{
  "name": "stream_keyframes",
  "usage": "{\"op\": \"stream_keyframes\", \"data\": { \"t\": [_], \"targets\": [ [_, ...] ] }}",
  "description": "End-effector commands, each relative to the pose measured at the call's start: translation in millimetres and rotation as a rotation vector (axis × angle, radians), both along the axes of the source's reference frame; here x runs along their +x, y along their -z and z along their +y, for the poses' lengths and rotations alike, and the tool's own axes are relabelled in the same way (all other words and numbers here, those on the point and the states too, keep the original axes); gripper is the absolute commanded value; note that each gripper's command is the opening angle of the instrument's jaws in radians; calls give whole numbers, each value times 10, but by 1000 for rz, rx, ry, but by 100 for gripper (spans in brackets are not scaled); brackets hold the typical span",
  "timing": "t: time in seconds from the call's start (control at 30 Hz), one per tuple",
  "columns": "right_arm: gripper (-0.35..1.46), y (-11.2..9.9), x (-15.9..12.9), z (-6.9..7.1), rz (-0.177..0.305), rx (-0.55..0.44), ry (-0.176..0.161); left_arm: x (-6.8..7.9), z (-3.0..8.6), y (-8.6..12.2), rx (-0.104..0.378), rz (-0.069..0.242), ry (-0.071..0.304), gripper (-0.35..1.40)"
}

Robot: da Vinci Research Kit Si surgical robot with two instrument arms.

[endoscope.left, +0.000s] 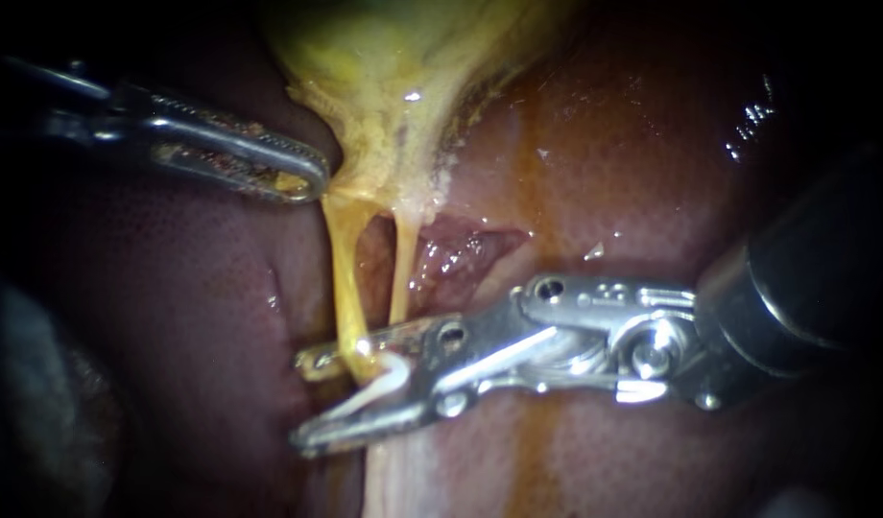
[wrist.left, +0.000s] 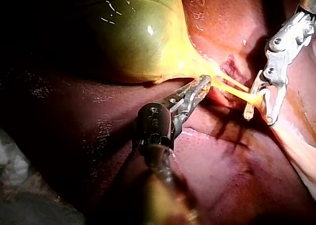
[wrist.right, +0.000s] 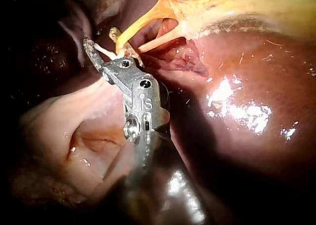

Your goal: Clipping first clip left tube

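Note:
Two yellow tubes run down from the gallbladder (endoscope.left: 403, 58). The left tube (endoscope.left: 344, 278) passes between the jaws of my right instrument (endoscope.left: 307, 401), which stand open around it with a white clip (endoscope.left: 384, 384) seated in them. The right tube (endoscope.left: 401, 269) lies just behind the upper jaw, outside the gap. My left instrument (endoscope.left: 302, 180) is shut on yellow tissue at the gallbladder's neck and holds it to the left. The right wrist view shows the same open jaws (wrist.right: 101, 39), the clip (wrist.right: 103, 49) and the left tube (wrist.right: 138, 24). The left wrist view shows my left instrument (wrist.left: 203, 81) gripping the neck.
Dark red liver (endoscope.left: 633, 163) surrounds the tubes, with a raw dissected pocket (endoscope.left: 461, 249) beside the right tube. Pale tissue (endoscope.left: 393, 480) lies under my right instrument's jaws. The green gallbladder body (wrist.left: 133, 32) bulges beside my left instrument.

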State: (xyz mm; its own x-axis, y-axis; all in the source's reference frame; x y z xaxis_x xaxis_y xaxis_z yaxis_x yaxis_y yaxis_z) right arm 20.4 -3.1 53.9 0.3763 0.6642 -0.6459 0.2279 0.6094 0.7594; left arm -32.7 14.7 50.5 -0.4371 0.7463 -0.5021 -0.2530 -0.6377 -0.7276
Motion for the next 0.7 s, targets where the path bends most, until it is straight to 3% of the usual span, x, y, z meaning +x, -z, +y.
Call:
{"op": "stream_keyframes", "data": {
  "t": [0.03,0.47,0.7],
  "targets": [
    [8,-1,-1,0,-3,6,0,0,0,0,0,0,0,-35],
    [-34,-1,-7,1,-45,90,-4,0,0,0,0,0,0,-35],
    [-35,-3,-10,3,-47,96,-3,0,0,0,0,0,0,-35]
  ]
}}
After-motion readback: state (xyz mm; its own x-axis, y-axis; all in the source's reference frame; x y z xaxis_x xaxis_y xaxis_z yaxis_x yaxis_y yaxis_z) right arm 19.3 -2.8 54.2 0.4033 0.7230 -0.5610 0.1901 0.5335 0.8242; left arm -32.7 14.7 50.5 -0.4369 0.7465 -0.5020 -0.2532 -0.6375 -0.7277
